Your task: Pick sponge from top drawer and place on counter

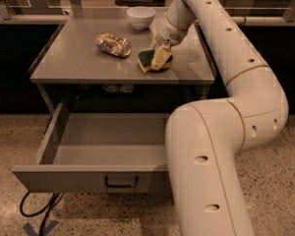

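Note:
The sponge (147, 59), dark green over yellow foam, is at the counter (73, 58) surface, right of centre and slightly tilted. My gripper (160, 59) reaches down from the back right and is partly open at the sponge's right side. The top drawer (103, 139) below the counter is pulled wide open and its visible inside is bare. Its front panel carries a small dark handle (121, 182). My arm's large pale link (206, 171) covers the drawer's right part.
A shiny dented golden can (113, 44) lies on the counter left of the sponge. A white bowl (140, 16) stands at the counter's back edge. Dark cables (37, 213) lie on the speckled floor at the lower left. A glass-panelled ledge runs behind the counter.

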Action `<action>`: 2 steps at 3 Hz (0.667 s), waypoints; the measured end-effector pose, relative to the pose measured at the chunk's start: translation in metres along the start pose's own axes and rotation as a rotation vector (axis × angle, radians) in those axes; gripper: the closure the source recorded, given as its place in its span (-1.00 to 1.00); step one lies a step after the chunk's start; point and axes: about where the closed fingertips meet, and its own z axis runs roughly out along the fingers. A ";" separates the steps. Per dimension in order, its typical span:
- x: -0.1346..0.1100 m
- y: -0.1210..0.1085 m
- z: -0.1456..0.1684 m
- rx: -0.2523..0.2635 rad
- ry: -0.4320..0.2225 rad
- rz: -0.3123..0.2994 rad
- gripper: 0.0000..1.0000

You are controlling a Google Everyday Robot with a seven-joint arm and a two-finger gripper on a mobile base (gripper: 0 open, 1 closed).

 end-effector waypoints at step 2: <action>0.000 0.000 0.000 0.000 0.000 0.000 -0.78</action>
